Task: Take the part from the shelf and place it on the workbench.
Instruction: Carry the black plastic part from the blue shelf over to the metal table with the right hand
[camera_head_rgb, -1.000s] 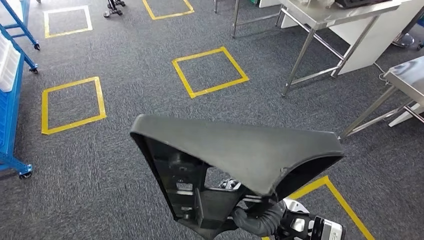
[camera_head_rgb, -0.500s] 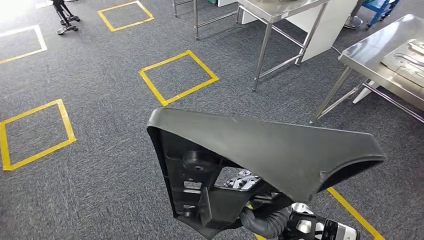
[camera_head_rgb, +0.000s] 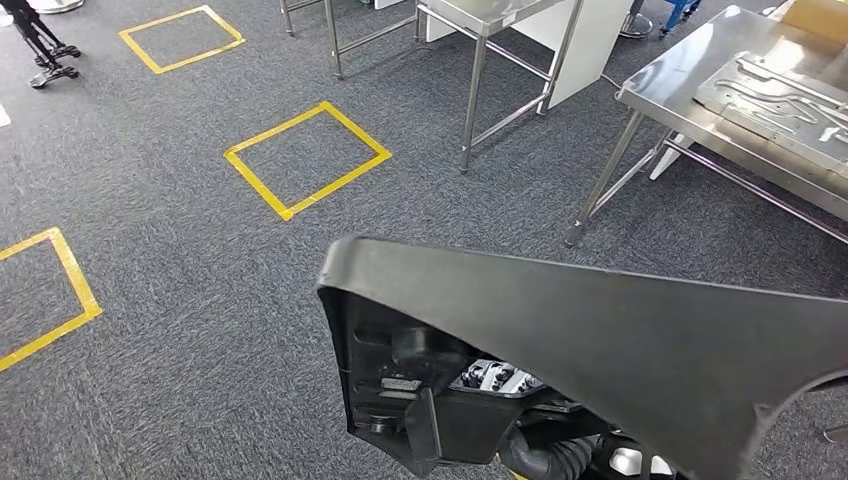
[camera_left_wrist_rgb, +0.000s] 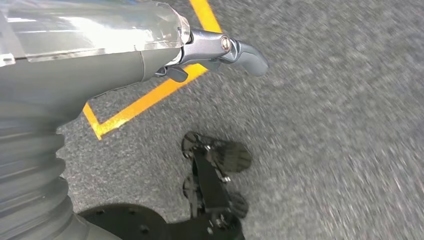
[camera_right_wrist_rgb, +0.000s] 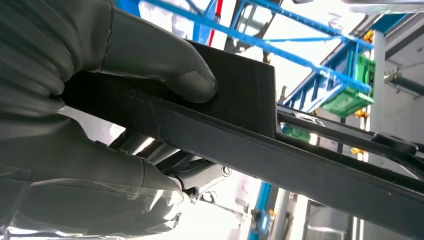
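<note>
The view is swung since a second ago: the workbench (camera_head_rgb: 740, 95) is now at 2 o'clock. The part (camera_head_rgb: 600, 350) is clamped by the right hand (camera_right_wrist_rgb: 100, 100); the left hand (camera_left_wrist_rgb: 215, 55) hangs, its fingers empty. Carry under way.

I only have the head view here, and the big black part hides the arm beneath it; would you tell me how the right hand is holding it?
Observer: In the right wrist view, the right hand grips a flat edge of the black part, with the thumb pressed on one face.
Operator: Thank you. And where is the left hand?
Observer: The left hand hangs over grey carpet, holding nothing.
Operator: Is anything near it?
Observer: A yellow tape line runs on the floor beneath it.
</note>
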